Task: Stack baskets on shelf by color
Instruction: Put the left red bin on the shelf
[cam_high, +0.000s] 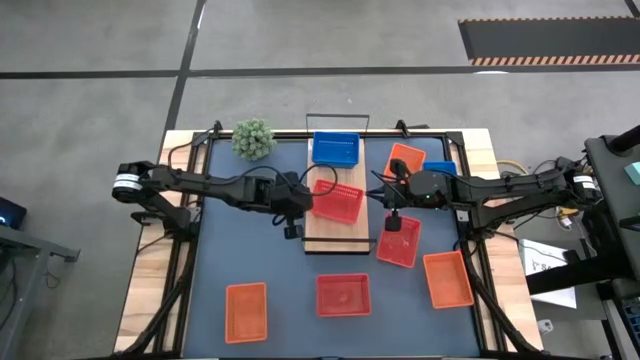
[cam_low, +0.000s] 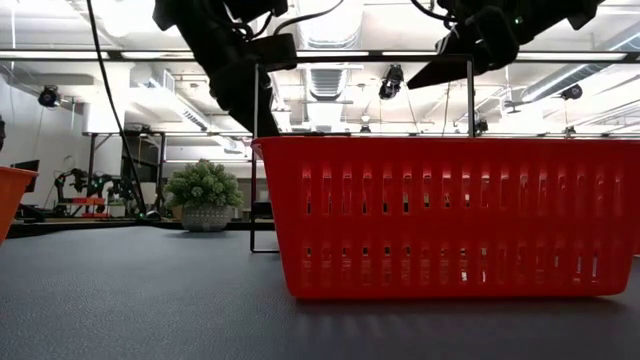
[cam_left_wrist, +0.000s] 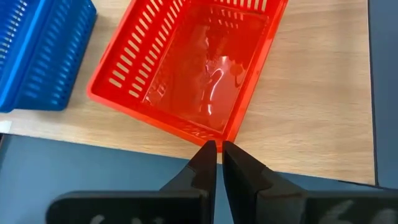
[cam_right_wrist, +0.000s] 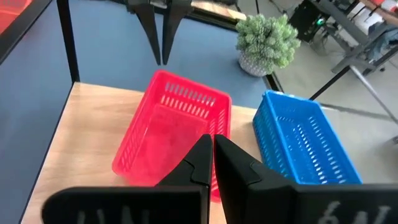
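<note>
A red basket (cam_high: 337, 200) sits askew, bottom down, on the light-wood shelf (cam_high: 335, 243), with a blue basket (cam_high: 335, 148) beyond it at the shelf's far end. My left gripper (cam_left_wrist: 216, 149) is shut and hovers at the red basket's (cam_left_wrist: 186, 68) left rim, over the shelf's edge. My right gripper (cam_right_wrist: 212, 146) is shut and hovers over the same basket's (cam_right_wrist: 174, 130) right rim; the blue basket (cam_right_wrist: 298, 140) lies beside it. In the low view both grippers (cam_low: 240, 90) (cam_low: 450, 60) are raised well above the table.
On the dark-blue mat (cam_high: 260, 260) lie a red basket (cam_high: 398, 240), an orange one (cam_high: 447, 278), a red one (cam_high: 343, 294) and an orange one (cam_high: 246, 311). At the far right are an orange basket (cam_high: 405, 158) and a blue one (cam_high: 440, 168). The green plant (cam_high: 254, 139) stands at the far left.
</note>
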